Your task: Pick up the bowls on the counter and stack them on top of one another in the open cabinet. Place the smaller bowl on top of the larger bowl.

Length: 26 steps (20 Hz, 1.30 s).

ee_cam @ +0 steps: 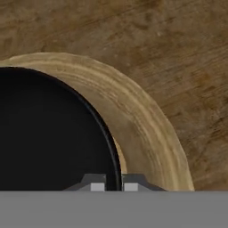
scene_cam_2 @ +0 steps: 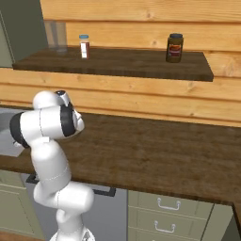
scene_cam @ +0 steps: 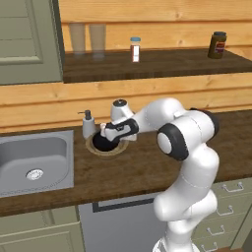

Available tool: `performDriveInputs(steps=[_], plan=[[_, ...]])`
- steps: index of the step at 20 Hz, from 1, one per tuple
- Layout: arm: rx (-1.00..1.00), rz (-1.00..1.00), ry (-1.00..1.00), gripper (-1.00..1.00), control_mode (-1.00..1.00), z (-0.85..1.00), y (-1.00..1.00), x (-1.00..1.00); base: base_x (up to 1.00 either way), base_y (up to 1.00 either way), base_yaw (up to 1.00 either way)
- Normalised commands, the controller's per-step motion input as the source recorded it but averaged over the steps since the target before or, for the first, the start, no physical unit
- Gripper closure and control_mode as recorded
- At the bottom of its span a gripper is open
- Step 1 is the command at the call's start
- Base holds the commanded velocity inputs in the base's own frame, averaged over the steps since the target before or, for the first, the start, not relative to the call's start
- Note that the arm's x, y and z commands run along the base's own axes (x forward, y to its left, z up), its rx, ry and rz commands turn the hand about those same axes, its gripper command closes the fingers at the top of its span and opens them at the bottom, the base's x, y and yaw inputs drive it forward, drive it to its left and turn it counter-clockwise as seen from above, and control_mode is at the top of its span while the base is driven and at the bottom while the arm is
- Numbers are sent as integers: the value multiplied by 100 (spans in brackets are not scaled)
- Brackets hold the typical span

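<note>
I see my pincer low over the black bowl nested in the tan bowl; a soap dispenser crowds the left. Worktop to the right lies bare. Shelf is open between a spice jar and a dark jar.

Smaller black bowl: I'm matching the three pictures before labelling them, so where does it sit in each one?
Left base view: the smaller bowl lies left of centre, nested in the larger bowl, right of the sink.
Right base view: the arm stands in front of that spot, at the left edge.
Hand view: it takes up the left half, with the larger bowl's tan rim curving round it.
Shared landmark: the dark wood counter.
</note>
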Motion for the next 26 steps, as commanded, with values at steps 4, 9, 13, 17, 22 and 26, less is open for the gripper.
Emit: performDriveInputs(steps=[4,9,13,17,22,26], plan=[[-4,0,0,-100,-100,-3,0,9,0,0,0],[0,-1,-6,-100,-100,18,-5,-28,0,0,0],[0,-2,-4,-100,-100,23,-29,-65,0,0,0],[0,1,0,-100,-100,-24,-19,-15,0,0,0],[0,0,3,-100,-100,-29,-1,4,0,0,0],[0,0,5,-100,-100,-23,0,25,0,0,0]])
